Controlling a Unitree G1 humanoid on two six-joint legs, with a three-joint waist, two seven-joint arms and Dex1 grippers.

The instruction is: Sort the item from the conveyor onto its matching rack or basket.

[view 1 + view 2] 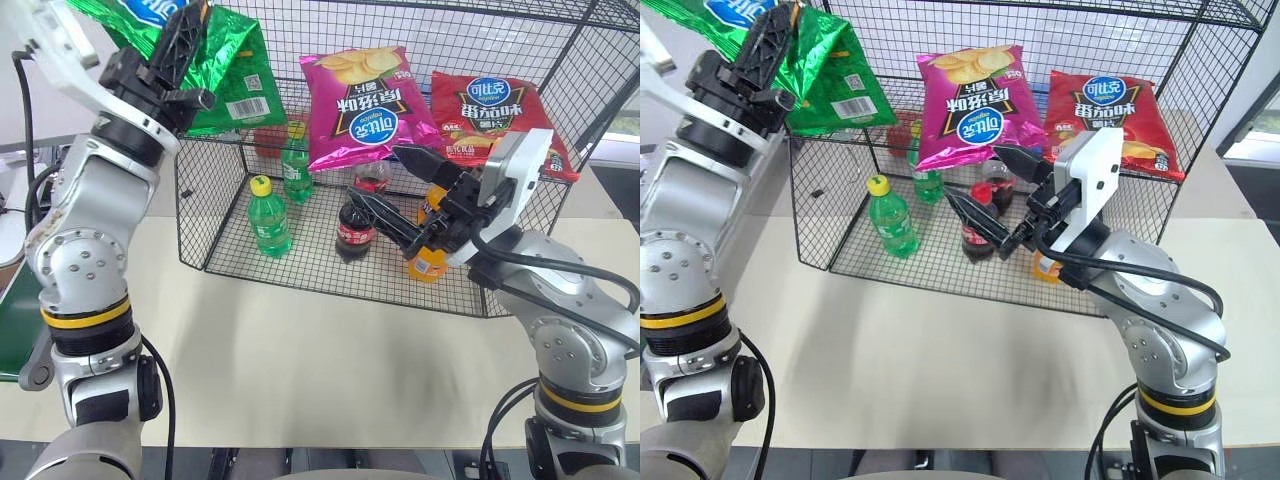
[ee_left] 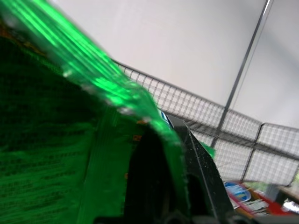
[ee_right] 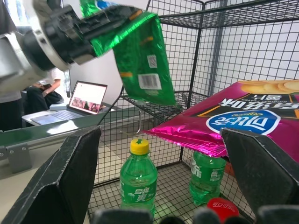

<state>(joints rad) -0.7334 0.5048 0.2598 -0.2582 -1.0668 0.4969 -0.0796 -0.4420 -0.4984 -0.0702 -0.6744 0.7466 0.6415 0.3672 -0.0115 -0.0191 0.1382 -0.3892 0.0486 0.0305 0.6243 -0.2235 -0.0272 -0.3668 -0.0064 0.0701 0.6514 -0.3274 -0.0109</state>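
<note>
My left gripper (image 1: 188,40) is clamped on the green crisp bag (image 1: 232,75), its two black fingers pinched together over the foil near one end, so the bag hangs raised in the air at the upper left corner of the black wire-mesh cage (image 1: 560,60), with its barcode side facing me. In my right wrist view the bag (image 3: 140,56) dangles just above the edge of the cage's upper shelf (image 3: 159,105), and I cannot tell whether its lowest corner touches the wire. My left wrist view shows the shiny green foil (image 2: 70,140) pressed right against one dark finger (image 2: 198,172). My right gripper (image 1: 398,188) hovers in front of the cage with its fingers spread wide apart and nothing between them. On the upper shelf lie a magenta crisp bag (image 1: 365,105) and, beside it to the right, a red crisp bag (image 1: 495,115), both with round blue-and-white logos. On the cage's lower floor stand two green soda bottles (image 1: 270,215), one nearer with a yellow cap, a dark cola bottle (image 1: 357,232) with a red cap, and an orange bottle (image 1: 425,262) partly hidden behind my right gripper. The conveyor's dark green belt (image 1: 12,330) shows at my far left, and my right wrist view catches its grey rail (image 3: 28,147), with an open laptop (image 3: 81,100) and a seated person (image 3: 44,93) beyond it.
</note>
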